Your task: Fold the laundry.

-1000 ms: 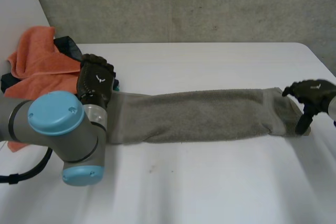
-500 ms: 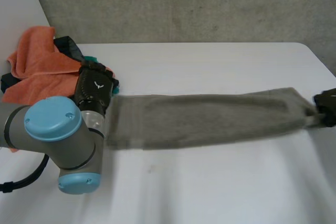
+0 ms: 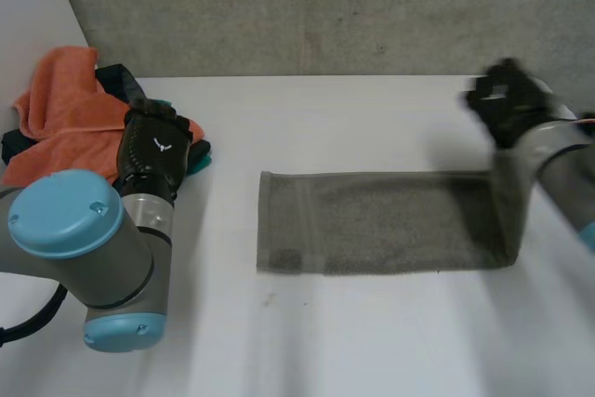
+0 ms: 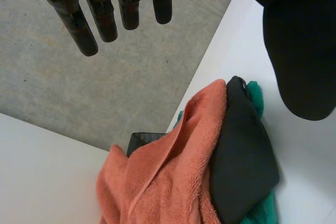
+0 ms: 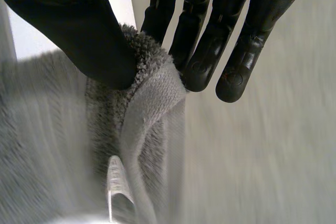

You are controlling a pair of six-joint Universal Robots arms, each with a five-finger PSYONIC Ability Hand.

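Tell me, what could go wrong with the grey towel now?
The right hand pinches just a small bit at one end of the grey towel, so it might slip out. The left hand is open and off the towel, so the other end could slide or bunch up.

L hand (image 3: 154, 149): matte black, small white V-ish mark on back, silver-grey ring at wrist.
L arm (image 3: 112, 258): fat grey cylinder joints, round lt-blue caps (image 3: 65, 216), few small dark dots on cap face.
L fingers (image 4: 79, 22): slim, dark, segmented, rounded tips. L thumb (image 4: 299, 45): broad, smooth black.
R hand (image 3: 507, 104): black, blurred.
R fingers (image 5: 207, 56): black, segmented, round recess near tips. R thumb (image 5: 73, 24): thick, matte.
R arm (image 3: 558, 151): grey tube, lt-blue bit at lower end.
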